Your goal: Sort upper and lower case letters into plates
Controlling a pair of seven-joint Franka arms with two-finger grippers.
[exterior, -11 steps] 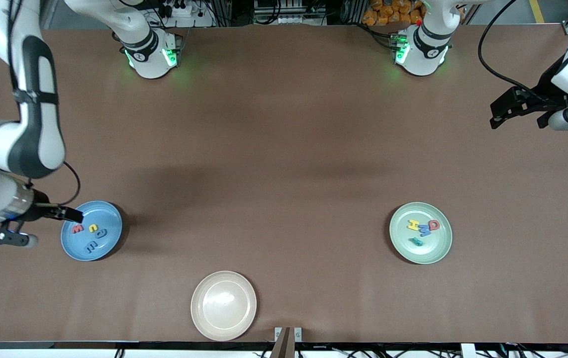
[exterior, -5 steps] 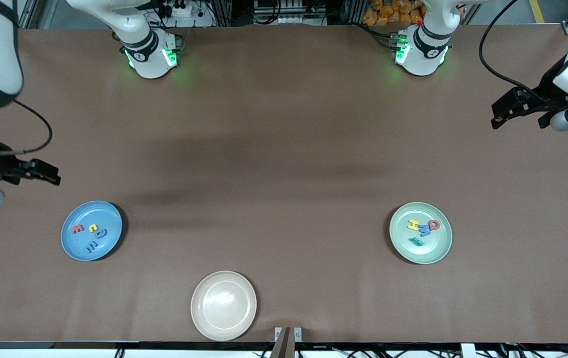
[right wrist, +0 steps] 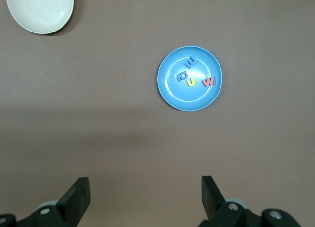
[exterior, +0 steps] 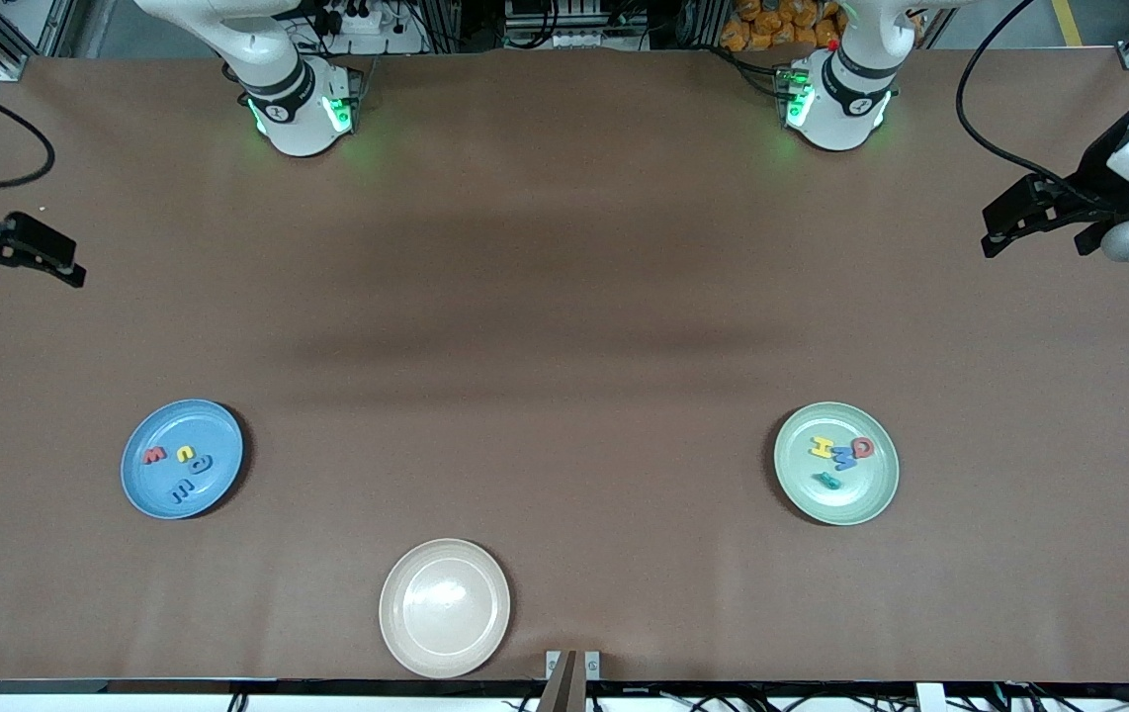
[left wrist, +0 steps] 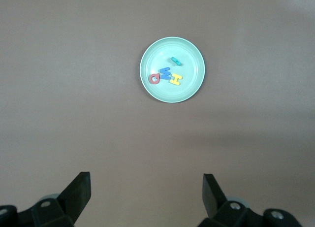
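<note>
Fingers wide, empty: right gripper (exterior: pixel 50 262) withdrawn from blue plate (exterior: pixel 218 485), left gripper (exterior: pixel 1014 220) waiting | letters (exterior: pixel 181 467) all plated | sorting apparently complete

Your right arm's black two-finger gripper (exterior: pixel 55 262) hangs up in the air over the right arm's end of the table, fingers (right wrist: pixel 78 195) spread wide with nothing between them. Your left arm's black two-finger gripper (exterior: pixel 995 232) hangs over the left arm's end, likewise wide and empty.
</note>
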